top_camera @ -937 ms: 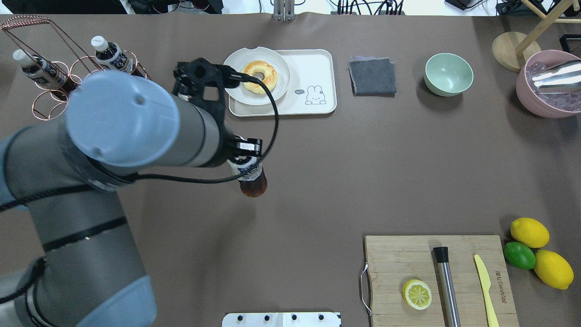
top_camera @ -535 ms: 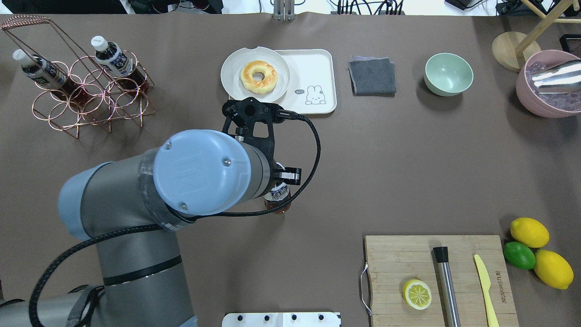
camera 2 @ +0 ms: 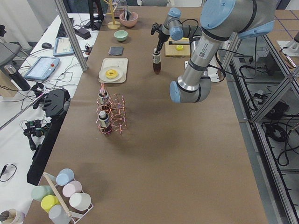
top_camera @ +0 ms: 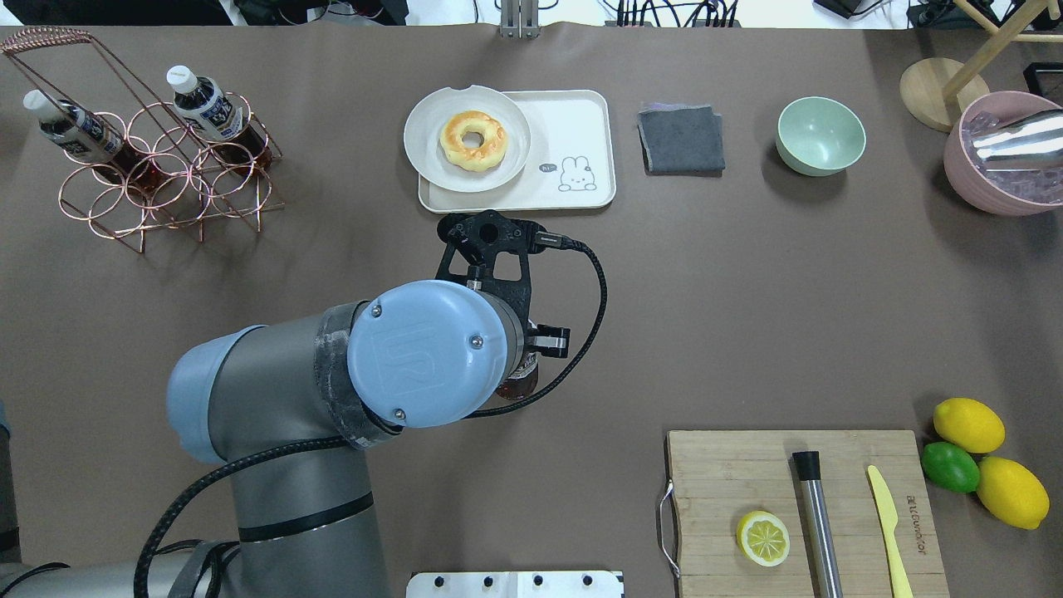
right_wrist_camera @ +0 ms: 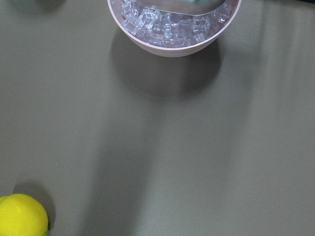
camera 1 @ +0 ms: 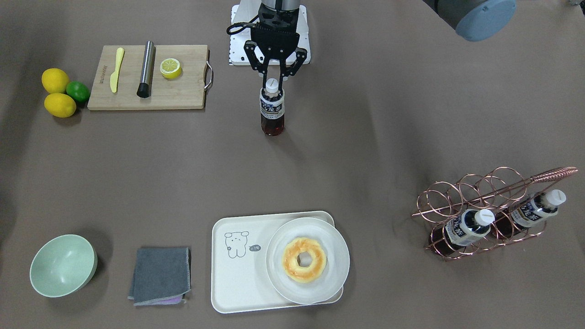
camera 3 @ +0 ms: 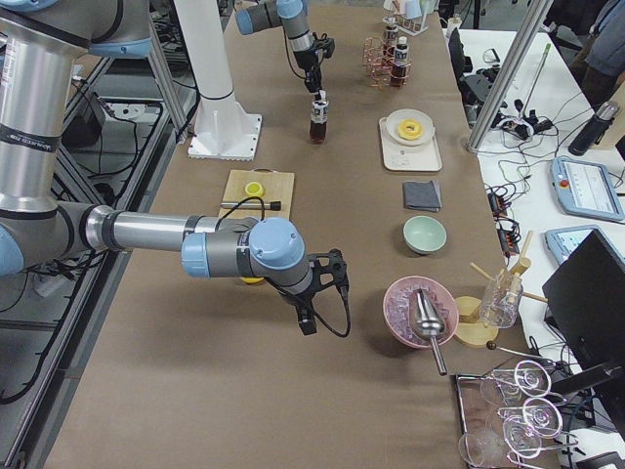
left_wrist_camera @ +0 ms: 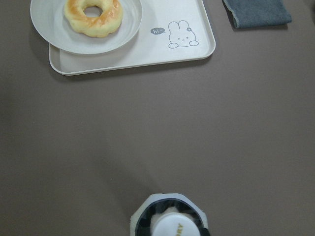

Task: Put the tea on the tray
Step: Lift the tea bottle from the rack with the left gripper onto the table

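Front view: left jaws closed on the neck of the tea, just under the white cap. Bottle upright, long axis vertical, on the robot's side of the table; can't tell if its base touches. Tray well apart, straight across at the far edge. Plate with doughnut takes its robot-left half; the rabbit end is bare.
Overhead: wrist hides the grip, only the bottle's base shows. Tray lies forward, slightly right.
Left wrist: cap at bottom edge, tray at top, free patch up-right.
Right side view: right jaws far off by the ice bowl; open or closed, cannot tell. Left arm's job.
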`<state>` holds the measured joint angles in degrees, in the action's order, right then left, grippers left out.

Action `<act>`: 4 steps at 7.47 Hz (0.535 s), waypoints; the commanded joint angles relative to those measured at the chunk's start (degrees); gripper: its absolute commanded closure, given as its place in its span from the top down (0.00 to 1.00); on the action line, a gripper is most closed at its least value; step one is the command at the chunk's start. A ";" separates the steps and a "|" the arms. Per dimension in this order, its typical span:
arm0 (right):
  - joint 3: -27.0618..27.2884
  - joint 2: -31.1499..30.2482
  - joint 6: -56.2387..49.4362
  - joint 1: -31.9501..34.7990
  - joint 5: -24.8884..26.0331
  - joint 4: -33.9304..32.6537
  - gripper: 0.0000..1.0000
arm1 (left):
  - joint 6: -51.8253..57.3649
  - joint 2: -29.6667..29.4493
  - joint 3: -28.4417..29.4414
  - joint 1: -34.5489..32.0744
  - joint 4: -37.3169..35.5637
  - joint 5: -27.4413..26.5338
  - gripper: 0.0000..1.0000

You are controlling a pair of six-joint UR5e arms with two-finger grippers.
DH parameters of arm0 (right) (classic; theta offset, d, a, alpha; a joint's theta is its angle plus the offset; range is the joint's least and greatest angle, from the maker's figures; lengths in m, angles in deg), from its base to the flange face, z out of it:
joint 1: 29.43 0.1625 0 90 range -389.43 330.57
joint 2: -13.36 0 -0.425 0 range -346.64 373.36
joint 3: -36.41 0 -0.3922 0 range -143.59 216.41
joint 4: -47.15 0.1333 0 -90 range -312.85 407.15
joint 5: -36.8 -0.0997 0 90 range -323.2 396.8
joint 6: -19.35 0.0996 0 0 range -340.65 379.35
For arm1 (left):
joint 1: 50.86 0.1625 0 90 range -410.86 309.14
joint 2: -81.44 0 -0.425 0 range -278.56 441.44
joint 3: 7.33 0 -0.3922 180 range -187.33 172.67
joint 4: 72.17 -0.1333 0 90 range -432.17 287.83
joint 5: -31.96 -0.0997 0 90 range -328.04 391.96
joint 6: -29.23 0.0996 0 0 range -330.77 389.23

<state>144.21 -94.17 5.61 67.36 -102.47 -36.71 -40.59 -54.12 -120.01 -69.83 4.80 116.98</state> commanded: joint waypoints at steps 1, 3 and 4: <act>0.04 0.65 0.11 -0.03 -0.22 0.10 1.00 | 0.04 0.12 0.10 0.25 0.02 -0.29 0.11; 0.13 1.79 0.73 -0.81 -0.31 -0.08 1.00 | -0.13 0.38 0.18 0.43 0.01 -0.64 0.71; 0.48 2.06 0.73 -1.69 -0.66 0.01 1.00 | -0.05 0.82 -0.17 0.43 -0.07 -1.08 0.80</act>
<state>144.32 -92.68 6.13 66.86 -102.77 -36.75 -40.69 -53.88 -119.84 -69.48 4.82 116.50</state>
